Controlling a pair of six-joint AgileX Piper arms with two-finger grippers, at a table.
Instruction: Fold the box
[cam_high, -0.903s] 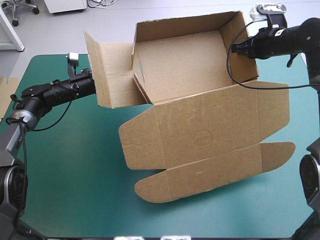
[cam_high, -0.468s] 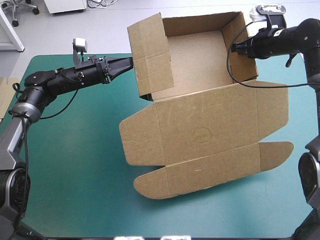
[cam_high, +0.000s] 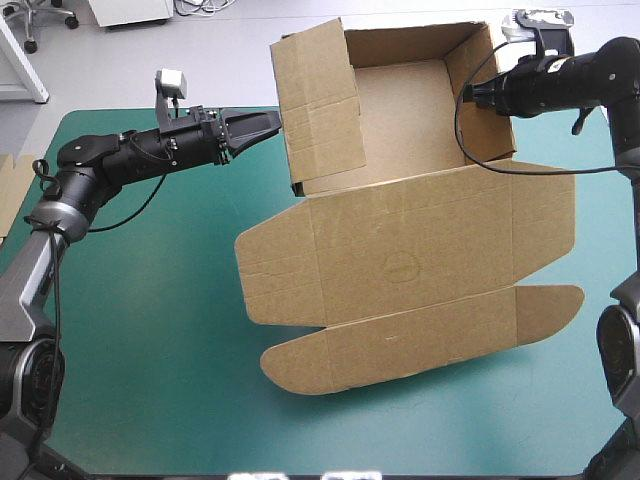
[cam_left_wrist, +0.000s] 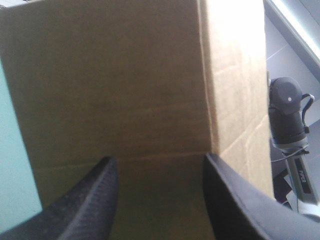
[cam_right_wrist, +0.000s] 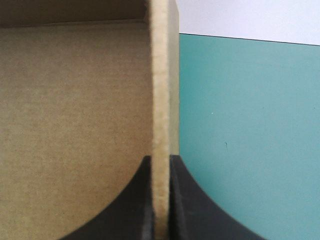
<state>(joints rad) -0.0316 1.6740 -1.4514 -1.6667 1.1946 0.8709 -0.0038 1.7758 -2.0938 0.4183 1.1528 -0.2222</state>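
We are looking first at the right gripper (cam_right_wrist: 160, 159). Its black fingers are pressing almost together, pinching the top edge of the right wall of the brown box (cam_right_wrist: 75, 100). The left gripper (cam_left_wrist: 160, 165) is standing with its fingers apart, holding nothing. The outer face of the box's left wall is filling the space just ahead of them, but we cannot tell whether the tips are touching it.

From above, the box is sitting at the far side of the table as an open tray, its back part reaching past the far edge. Its lid (cam_high: 400, 260) is lying flat toward the near side, with its rounded flap nearest us. The teal-green cover (cam_high: 150, 330) is showing bare and wide left of the lid and in a band along the near edge. On the right, the lid's corner is coming close to the table's edge. A strip of spare board (cam_high: 14, 185) is peeking in at the left edge.

Earlier the left wall was splaying outward; it is now standing upright. The left gripper has moved in toward it from farther left.

The left arm is stretching in from the left, nearly level, pointing at that wall. The right arm is reaching in from the right at the far corner.
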